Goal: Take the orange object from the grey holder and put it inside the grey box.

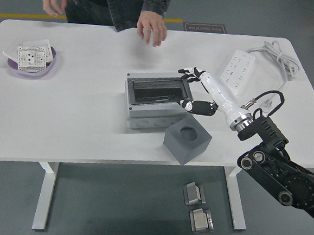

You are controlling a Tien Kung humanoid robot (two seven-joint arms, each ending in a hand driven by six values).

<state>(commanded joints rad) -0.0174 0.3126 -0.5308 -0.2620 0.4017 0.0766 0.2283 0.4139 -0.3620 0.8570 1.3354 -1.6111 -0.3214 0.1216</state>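
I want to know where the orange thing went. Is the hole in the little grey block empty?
Empty. The round hole on top of the grey holder shows only dark grey inside, nothing orange. The right hand beside it holds nothing.

Your right arm (275,167) comes in from the lower right of the frame, black links low and a white forearm slanting up toward the centre. Your right hand (200,91) sits just right of centre, its dark fingers (190,73) spread loosely and holding nothing, thumb pointing left. The person's hands are at the top: one (152,31) right of centre-top, the other (54,0) upper left.
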